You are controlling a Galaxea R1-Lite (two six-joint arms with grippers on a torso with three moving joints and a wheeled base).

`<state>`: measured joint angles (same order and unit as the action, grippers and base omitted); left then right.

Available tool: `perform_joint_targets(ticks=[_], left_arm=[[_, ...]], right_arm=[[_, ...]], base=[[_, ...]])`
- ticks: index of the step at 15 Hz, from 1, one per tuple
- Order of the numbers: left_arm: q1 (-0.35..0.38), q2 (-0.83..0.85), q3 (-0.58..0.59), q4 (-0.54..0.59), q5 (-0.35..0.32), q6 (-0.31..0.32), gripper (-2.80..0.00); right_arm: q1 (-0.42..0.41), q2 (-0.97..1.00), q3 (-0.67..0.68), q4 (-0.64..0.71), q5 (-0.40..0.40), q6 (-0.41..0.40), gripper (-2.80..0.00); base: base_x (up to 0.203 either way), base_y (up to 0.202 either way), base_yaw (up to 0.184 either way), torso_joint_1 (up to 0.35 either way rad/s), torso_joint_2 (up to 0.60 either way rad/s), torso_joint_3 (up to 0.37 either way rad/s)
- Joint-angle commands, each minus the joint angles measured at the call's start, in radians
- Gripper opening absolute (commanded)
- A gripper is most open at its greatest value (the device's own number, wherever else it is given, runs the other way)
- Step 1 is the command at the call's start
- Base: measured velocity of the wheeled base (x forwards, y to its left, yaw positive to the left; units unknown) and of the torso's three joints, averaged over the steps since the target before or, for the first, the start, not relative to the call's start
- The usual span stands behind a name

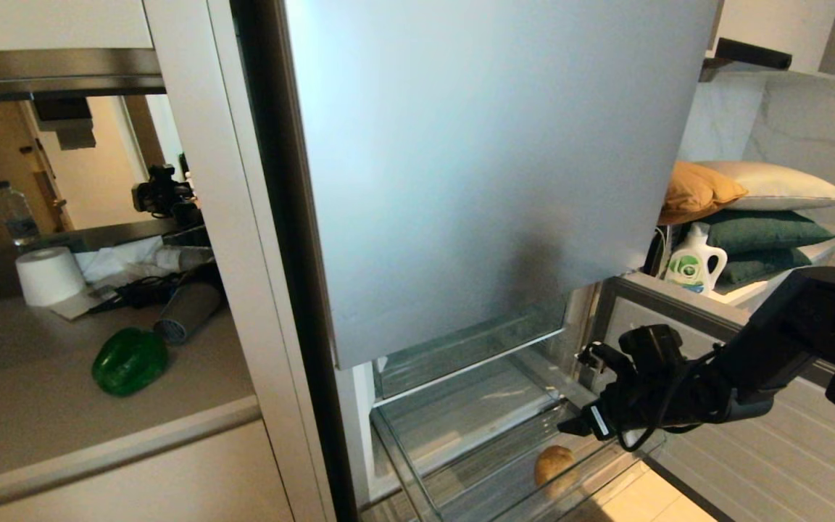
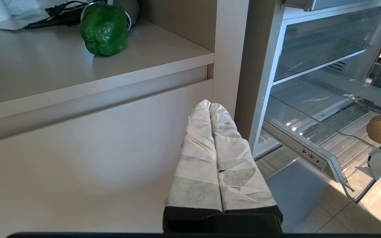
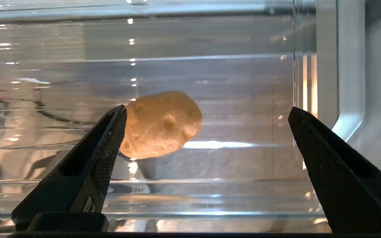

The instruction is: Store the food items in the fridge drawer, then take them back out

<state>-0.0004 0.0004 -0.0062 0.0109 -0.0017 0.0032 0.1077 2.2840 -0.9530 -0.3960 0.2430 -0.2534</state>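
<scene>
Now the right gripper hangs wide open over the brown lump in the fridge drawer; it should center before squeezing.

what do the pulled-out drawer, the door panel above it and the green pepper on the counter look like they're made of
Fridge drawer: clear rigid plastic, probably; the ribbed base and the floor show through its walls, with sharp glints.
Door panel: matte silver-blue, likely coated metal or frosted glass; soft, diffuse sheen.
Green pepper: glossy and wrinkly, possibly a plastic replica; cannot tell for sure.
</scene>
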Motion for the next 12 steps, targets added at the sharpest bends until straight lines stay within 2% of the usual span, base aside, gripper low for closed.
perform_joint_targets(ticks=[1,7,10,12], left_arm=[[0.0,0.0,0.0,0.0,0.0,0.0,-2.8],[0.0,0.0,0.0,0.0,0.0,0.0,-2.8],[0.0,0.0,0.0,0.0,0.0,0.0,-2.8],[-0.001,0.0,0.0,0.0,0.0,0.0,-2.8]], right_arm=[[0.0,-0.001,-0.01,-0.003,0.001,-0.004,0.0],[-0.002,-0.018,0.011,-0.003,-0.001,0.005,0.0],[-0.003,-0.074,0.048,-0.003,-0.004,0.049,0.0],[-0.003,-0.086,0.05,-0.003,-0.003,0.051,0.0]], base=[[0.0,0.0,0.0,0.0,0.0,0.0],[0.0,0.0,0.0,0.0,0.0,0.0],[0.0,0.0,0.0,0.0,0.0,0.0],[0.0,0.0,0.0,-0.004,0.01,0.004]])
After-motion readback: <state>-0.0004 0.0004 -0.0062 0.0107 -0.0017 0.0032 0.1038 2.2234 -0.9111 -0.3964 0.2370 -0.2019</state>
